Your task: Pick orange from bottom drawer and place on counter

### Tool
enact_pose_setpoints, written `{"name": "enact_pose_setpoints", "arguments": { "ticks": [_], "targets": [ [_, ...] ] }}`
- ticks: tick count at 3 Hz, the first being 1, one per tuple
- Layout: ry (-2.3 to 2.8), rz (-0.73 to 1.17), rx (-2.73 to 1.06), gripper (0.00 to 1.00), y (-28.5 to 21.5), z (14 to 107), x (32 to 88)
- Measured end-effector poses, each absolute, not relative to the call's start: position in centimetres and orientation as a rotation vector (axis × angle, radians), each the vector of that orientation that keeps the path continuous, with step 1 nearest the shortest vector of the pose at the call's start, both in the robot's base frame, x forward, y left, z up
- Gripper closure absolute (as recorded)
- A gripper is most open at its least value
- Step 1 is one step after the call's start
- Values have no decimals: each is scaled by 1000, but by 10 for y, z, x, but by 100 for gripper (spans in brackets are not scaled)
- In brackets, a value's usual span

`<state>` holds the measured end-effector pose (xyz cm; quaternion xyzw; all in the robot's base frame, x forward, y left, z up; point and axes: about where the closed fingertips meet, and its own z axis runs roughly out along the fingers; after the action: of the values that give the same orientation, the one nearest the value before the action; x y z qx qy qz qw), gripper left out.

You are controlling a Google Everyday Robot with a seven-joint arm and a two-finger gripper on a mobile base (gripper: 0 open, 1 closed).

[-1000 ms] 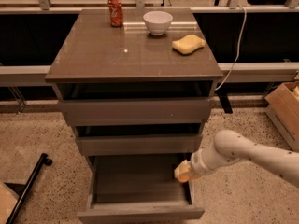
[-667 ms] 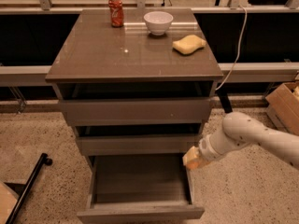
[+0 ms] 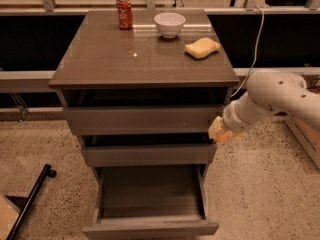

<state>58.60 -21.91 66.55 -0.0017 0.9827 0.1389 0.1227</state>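
Observation:
The bottom drawer (image 3: 150, 199) is pulled open and its grey tray shows nothing inside. My gripper (image 3: 220, 130) hangs off the cabinet's right side, level with the gap between the top and middle drawers. It is shut on the orange (image 3: 224, 136), of which only a small orange patch shows between the pale fingers. The white arm reaches in from the right. The counter (image 3: 130, 59) is above and to the left of the gripper.
On the counter stand a red soda can (image 3: 124, 12), a white bowl (image 3: 169, 24) and a yellow sponge (image 3: 202, 48). A cardboard box (image 3: 307, 134) sits on the floor at the right. A black bar (image 3: 30, 201) lies at the lower left.
My gripper has risen with the orange from just above the open bottom drawer to beside the top drawer, moving right and up. The drawer stays open.

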Motion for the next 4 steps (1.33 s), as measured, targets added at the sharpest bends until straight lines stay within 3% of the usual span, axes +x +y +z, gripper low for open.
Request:
{"name": "enact_pose_setpoints", "arguments": {
  "ticks": [2, 4],
  "targets": [
    [2613, 86, -41, 100, -187, 841, 602],
    [2586, 49, -48, 100, -186, 858, 602]
  ]
}}
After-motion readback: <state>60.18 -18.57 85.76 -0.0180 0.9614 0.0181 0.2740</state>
